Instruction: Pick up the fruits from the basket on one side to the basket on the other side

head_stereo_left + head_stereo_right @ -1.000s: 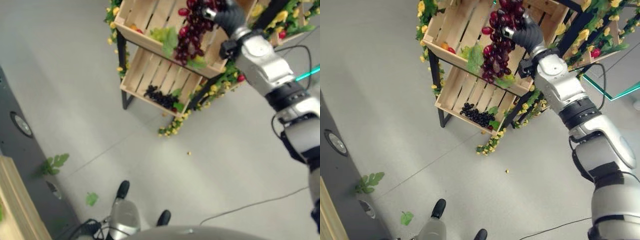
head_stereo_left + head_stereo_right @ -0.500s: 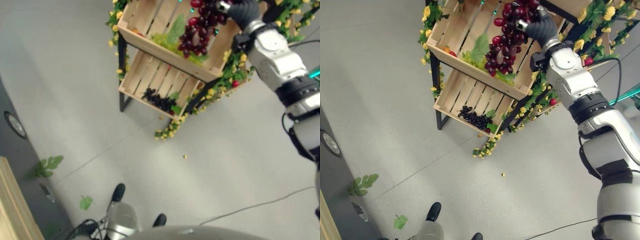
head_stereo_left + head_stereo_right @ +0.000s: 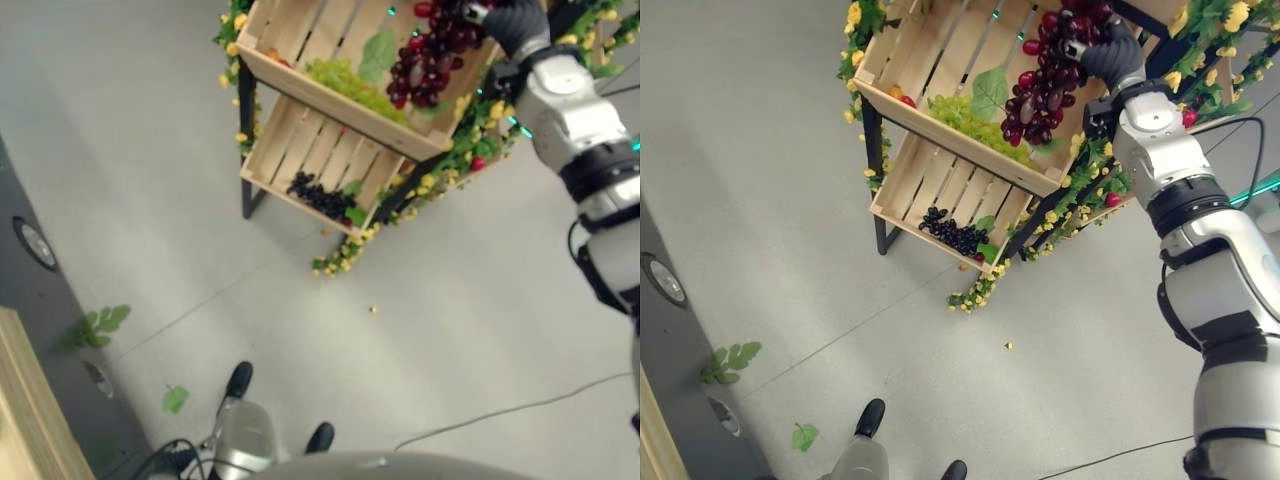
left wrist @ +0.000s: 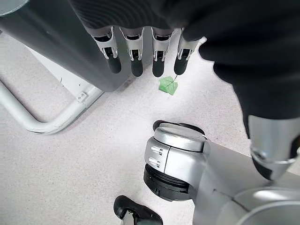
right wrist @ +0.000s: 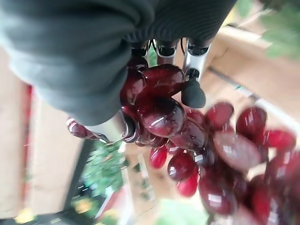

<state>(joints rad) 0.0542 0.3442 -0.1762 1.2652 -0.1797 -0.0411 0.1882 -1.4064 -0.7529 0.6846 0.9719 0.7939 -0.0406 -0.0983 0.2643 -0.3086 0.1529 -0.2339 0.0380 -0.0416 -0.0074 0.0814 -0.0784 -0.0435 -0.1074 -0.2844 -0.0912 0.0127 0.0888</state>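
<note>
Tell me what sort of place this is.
Likely a mock fruit stall set up indoors: wooden crates stacked on a black frame and trimmed with yellow flowers, on a bare grey floor. The right hand holds red grapes over the top crate.

Twin head views downward, sharing crate shelf (image 3: pixel 960 140); close wrist views.

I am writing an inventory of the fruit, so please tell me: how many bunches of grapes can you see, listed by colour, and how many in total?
Red grapes, held in the right hand: 1
Green grapes, upper crate: 1
Dark grapes, lower crate: 1
Total: 3 bunches
</note>
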